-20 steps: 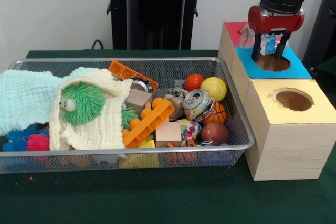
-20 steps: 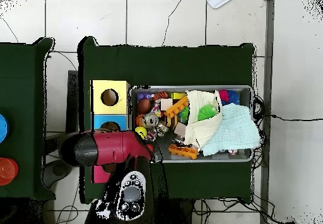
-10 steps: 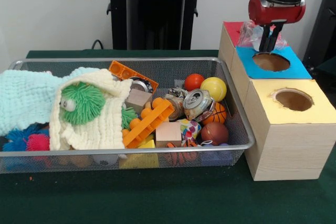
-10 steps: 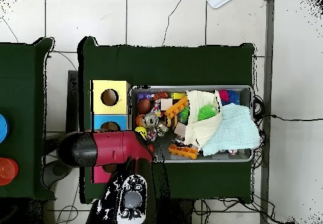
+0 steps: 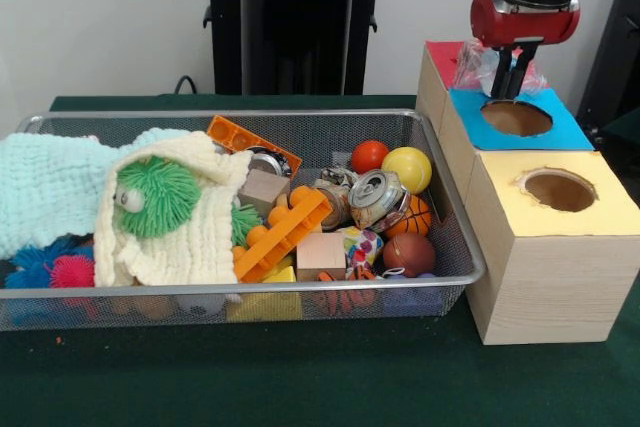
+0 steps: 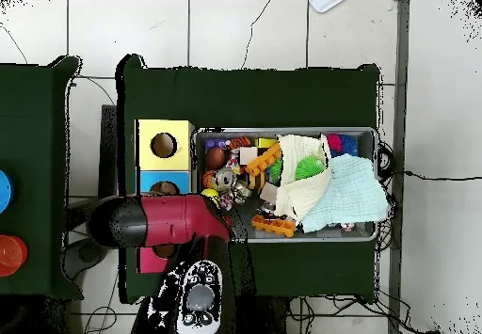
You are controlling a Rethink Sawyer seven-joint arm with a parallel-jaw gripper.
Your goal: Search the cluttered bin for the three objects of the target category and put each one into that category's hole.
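The wire mesh bin (image 5: 300,117) is full of toys and also shows in the overhead view (image 6: 282,131). A silver can (image 5: 377,197) with a pull-tab top lies tilted at the bin's right, beside a small basketball. A second silver can top (image 5: 268,160) shows behind a wooden block. My gripper (image 5: 513,75) hangs just above the far edge of the hole (image 5: 515,118) in the blue-topped box; nothing shows in it. In the overhead view the red arm (image 6: 174,222) hides the gripper.
Three wooden boxes stand right of the bin: red-topped (image 5: 445,52), blue-topped, and yellow-topped with its own hole (image 5: 558,190). Crinkled clear plastic (image 5: 475,65) lies on the red one. Cloths (image 5: 60,182), a green spiky ball (image 5: 160,195), orange bricks (image 5: 285,232) and balls fill the bin.
The gripper has risen slightly at the blue box's hole. The bluish thing seen between its tips a second ago no longer shows. The bin's contents have not moved.
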